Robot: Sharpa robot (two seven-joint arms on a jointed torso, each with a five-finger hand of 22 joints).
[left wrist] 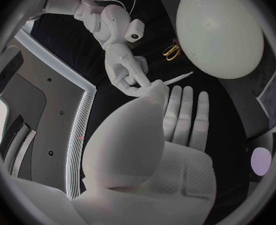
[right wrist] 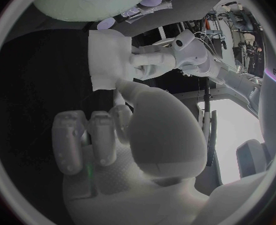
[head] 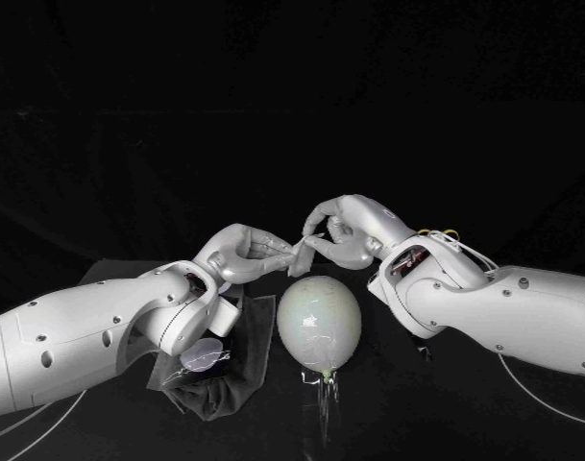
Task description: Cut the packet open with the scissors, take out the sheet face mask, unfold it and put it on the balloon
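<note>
We see the silver left hand (head: 244, 255) part open at the edge of, and the silver right hand (head: 341, 230) pinching, a soft, folded white sheet mask (head: 299, 252), close by a smooth, pale, egg-shaped balloon (head: 320, 327), on a matte black worktop (head: 417, 423)

Beyond the balloon (head: 320, 322): left hand (head: 244, 254) and right hand (head: 341, 230) meet on the sheet mask (head: 299, 252), barring the way across.
Centre: the balloon lies between both forearms, with narrow gaps beside it.
Under left forearm: a dark bundle (head: 223, 389) takes up the table (head: 417, 423).
Near side: bare table before the right forearm, open.
</note>
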